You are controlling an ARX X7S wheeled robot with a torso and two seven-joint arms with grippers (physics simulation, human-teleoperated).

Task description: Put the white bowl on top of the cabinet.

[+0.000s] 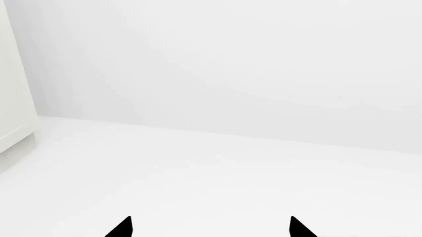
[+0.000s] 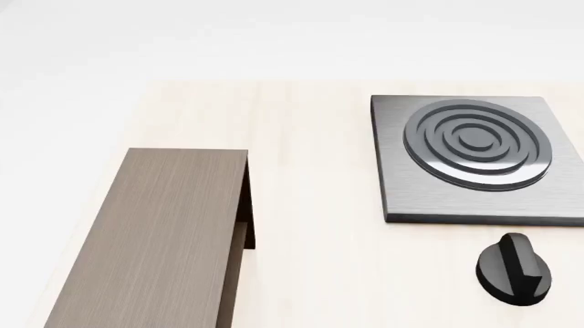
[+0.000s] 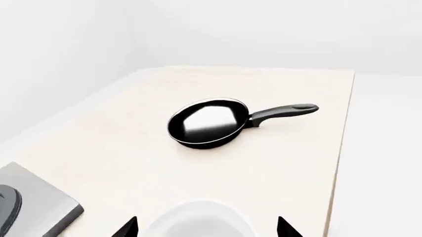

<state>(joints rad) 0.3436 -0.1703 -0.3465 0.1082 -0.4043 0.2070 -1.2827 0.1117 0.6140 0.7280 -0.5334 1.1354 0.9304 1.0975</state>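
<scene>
The white bowl (image 3: 197, 221) shows only in the right wrist view, standing on the pale wooden table (image 3: 283, 168) between the two black fingertips of my right gripper (image 3: 205, 228), which is open around it without visibly touching. The cabinet (image 2: 160, 239), a long grey-brown wooden box with a flat bare top, lies at the left of the head view. My left gripper (image 1: 211, 228) is open with nothing between its tips, over a plain white surface. Neither gripper appears in the head view.
A square grey metal stove plate (image 2: 474, 160) with ringed burner sits at the right, with a black knob (image 2: 513, 268) in front of it. A black frying pan (image 3: 207, 122) lies beyond the bowl, handle pointing toward the table edge. A white panel (image 1: 15, 98) stands near the left gripper.
</scene>
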